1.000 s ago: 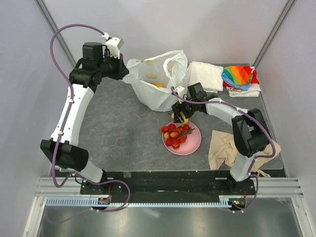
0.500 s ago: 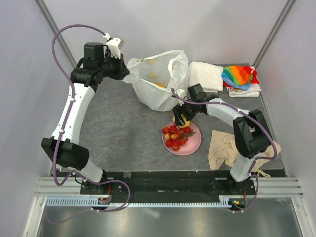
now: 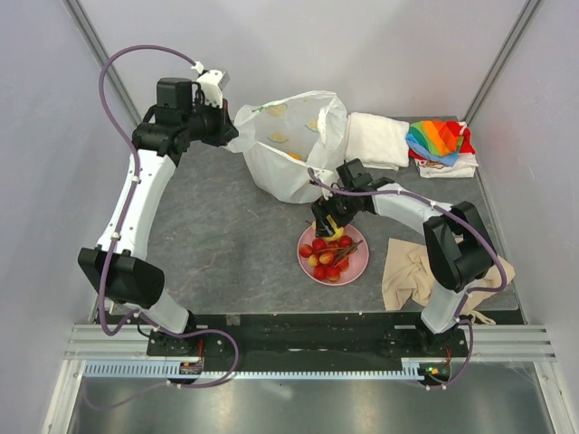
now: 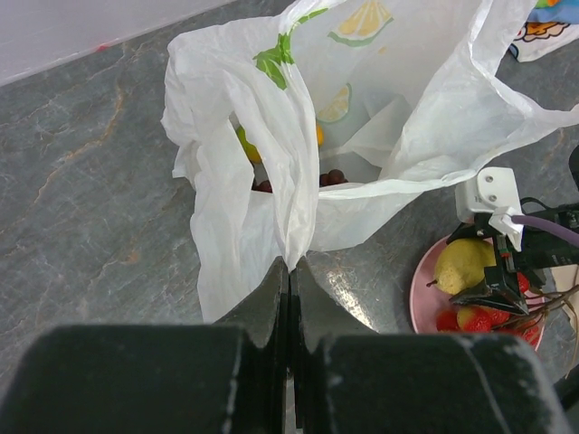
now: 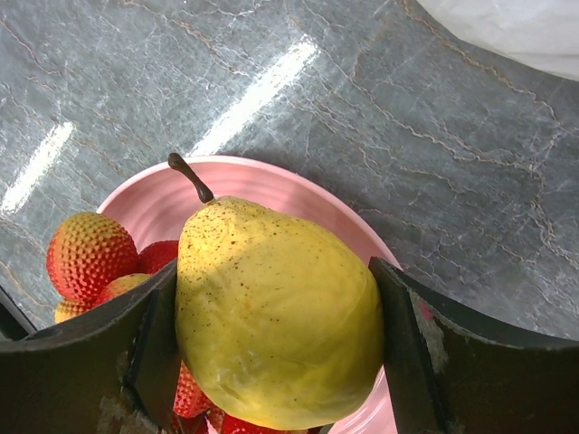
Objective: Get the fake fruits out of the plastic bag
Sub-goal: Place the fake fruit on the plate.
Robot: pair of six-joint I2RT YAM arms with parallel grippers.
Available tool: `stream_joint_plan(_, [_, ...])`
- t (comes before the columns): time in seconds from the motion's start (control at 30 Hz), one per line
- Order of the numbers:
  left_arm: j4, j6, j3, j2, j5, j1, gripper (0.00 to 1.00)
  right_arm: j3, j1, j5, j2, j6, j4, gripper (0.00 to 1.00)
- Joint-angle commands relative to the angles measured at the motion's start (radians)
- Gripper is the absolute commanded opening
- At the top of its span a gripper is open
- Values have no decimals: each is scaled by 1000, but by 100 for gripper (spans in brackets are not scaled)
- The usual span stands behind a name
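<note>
Right claw (image 5: 280, 357) grips pear (image 5: 271, 298) above plate (image 5: 262, 176).
Left claw (image 4: 290, 268) pinches lemon-print bag (image 4: 253, 108); its camera alone shows grapes (image 4: 335, 177) inside.

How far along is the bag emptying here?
Done: the red fruit cluster lies on the pink plate. In hand: the right tool holds the yellow pear over that plate, while the left tool pinches the edge of the plastic bag. Still to do: dark grapes and a yellow-green fruit show inside the bag.
</note>
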Motion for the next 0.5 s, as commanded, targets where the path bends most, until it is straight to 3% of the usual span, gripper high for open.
stream_joint_plan(0.0, [20, 18, 51, 17, 33, 2, 2, 46, -7, 1, -17, 17, -7, 49])
stream_joint_plan(0.03, [20, 17, 57, 19, 34, 2, 1, 52, -8, -2, -16, 20, -10, 58])
stream_joint_plan(0.1, [20, 15, 61, 28, 36, 2, 2, 77, -10, -11, -11, 22, -24, 60])
stream_joint_plan(0.23, [20, 17, 68, 36, 39, 2, 2, 115, -11, -53, -17, 26, -64, 79])
stream_joint_plan(0.27, [20, 17, 66, 37, 40, 2, 2, 133, -13, -62, -16, 22, -75, 98])
stream_joint_plan(0.47, [20, 18, 75, 56, 54, 2, 2, 175, -13, -100, -2, 0, -150, 98])
